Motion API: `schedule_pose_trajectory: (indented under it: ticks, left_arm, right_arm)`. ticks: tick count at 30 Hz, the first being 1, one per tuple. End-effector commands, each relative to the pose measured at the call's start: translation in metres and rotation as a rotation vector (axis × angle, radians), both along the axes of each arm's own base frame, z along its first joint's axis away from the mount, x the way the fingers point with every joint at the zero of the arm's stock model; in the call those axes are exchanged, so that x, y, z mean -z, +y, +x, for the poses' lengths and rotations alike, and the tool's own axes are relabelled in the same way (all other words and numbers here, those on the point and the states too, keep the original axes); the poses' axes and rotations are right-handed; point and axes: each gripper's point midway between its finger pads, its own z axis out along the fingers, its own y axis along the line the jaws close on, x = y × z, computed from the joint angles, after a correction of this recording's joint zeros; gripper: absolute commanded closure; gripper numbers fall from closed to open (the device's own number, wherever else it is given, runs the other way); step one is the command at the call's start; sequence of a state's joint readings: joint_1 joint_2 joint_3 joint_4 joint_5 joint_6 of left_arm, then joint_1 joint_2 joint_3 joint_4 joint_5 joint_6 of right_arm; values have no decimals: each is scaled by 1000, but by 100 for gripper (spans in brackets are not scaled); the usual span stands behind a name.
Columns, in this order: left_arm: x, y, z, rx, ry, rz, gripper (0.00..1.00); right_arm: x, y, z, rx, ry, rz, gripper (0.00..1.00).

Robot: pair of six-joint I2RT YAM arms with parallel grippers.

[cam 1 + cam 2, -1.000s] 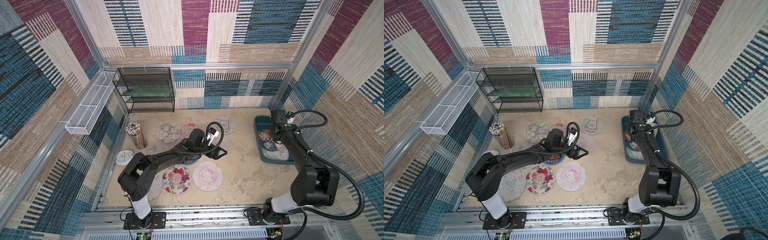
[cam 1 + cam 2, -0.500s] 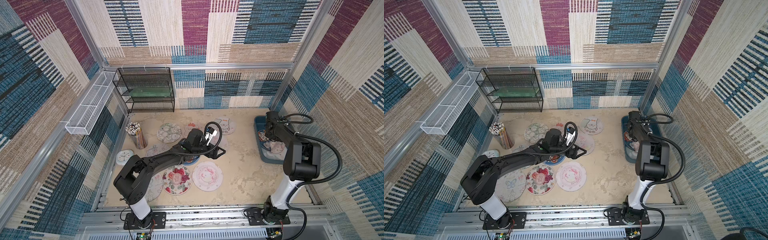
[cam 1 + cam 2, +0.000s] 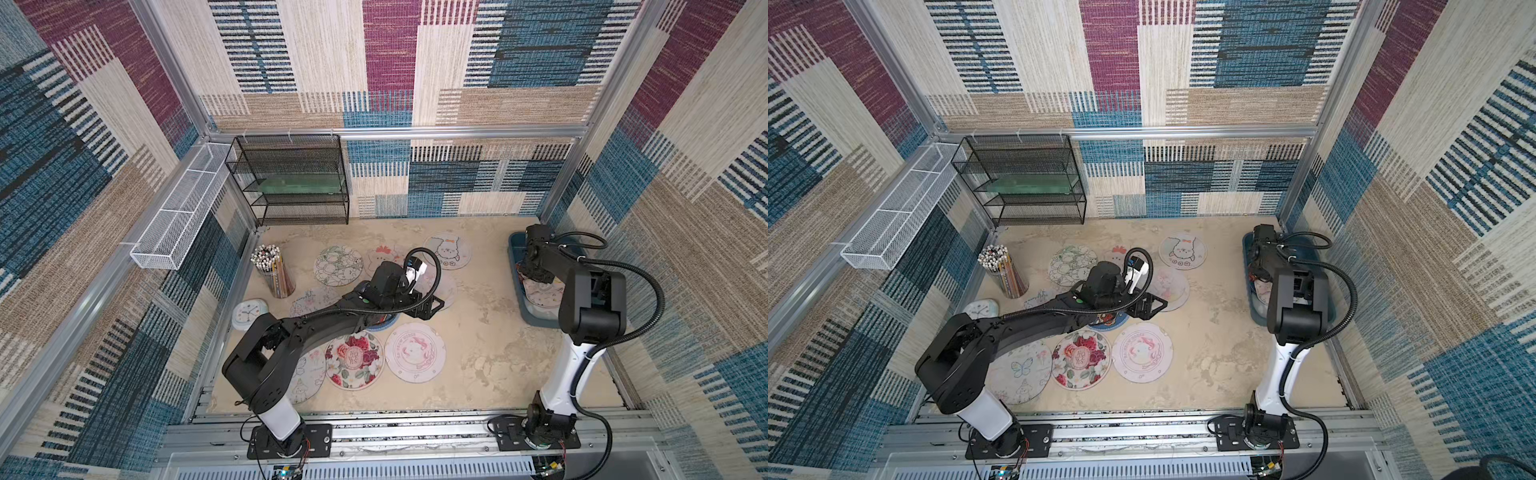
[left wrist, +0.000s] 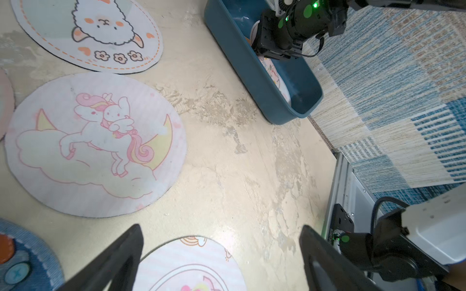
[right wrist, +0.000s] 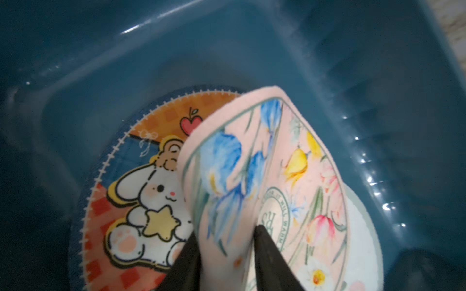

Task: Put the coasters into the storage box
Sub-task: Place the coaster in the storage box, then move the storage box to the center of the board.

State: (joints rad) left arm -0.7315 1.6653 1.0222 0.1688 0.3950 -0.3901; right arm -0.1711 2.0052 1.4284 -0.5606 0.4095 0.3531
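My right gripper (image 5: 225, 230) is down inside the teal storage box (image 5: 176, 50), its fingers closed on a fold of a pink floral coaster (image 5: 290, 176) that stands curled up. Under it lies a blue-rimmed bunny coaster (image 5: 141, 196). In both top views the box (image 3: 536, 322) sits at the right wall with the right gripper (image 3: 534, 270) in it. Over the mid-table hangs my left gripper (image 4: 220, 228), open and empty, between a unicorn coaster (image 4: 95, 146) and a pink coaster (image 4: 189, 264). Several more coasters lie loose, among them a rose one (image 3: 353, 359).
A pencil cup (image 3: 274, 270) and a pale-blue clock (image 3: 249, 313) stand by the left wall. A black mesh rack (image 3: 291, 183) fills the back left corner, and a white mesh tray (image 3: 178, 212) hangs on the left wall. Bare tabletop (image 3: 478, 324) lies between the loose coasters and the box.
The right arm has leaned out from its base, its elbow swinging toward the back and left, and its gripper has dropped lower into the box. The left arm has hardly moved.
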Motion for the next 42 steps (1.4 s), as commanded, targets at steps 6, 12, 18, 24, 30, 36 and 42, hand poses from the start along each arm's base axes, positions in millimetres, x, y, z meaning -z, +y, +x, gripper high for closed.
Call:
schedule_pose_trajectory:
  ticks: [6, 12, 18, 24, 30, 36, 42]
  left_arm:
    - [-4, 0, 15, -70, -43, -41, 0]
    - [-4, 3, 19, -113, -35, -59, 0]
    - [-8, 2, 18, -103, -46, -60, 0]
    - [-3, 0, 20, -101, -38, -48, 0]
    - [5, 1, 23, -113, -24, -14, 0]
    - [11, 6, 23, -119, -29, 30, 0]
    - [19, 15, 26, -149, -32, 92, 0]
  right_arm:
    - [-16, 10, 8, -47, -94, 67, 33]
    - [-36, 22, 13, -90, -171, 116, 22]
    - [-46, 53, 22, -189, -241, 205, 19]
    - [-50, 100, 22, -315, -288, 287, 13]
    - [-48, 142, 25, -422, -298, 364, 11]
    - [-44, 179, 28, -512, -295, 426, 11]
    - [-41, 207, 27, -564, -278, 446, 11]
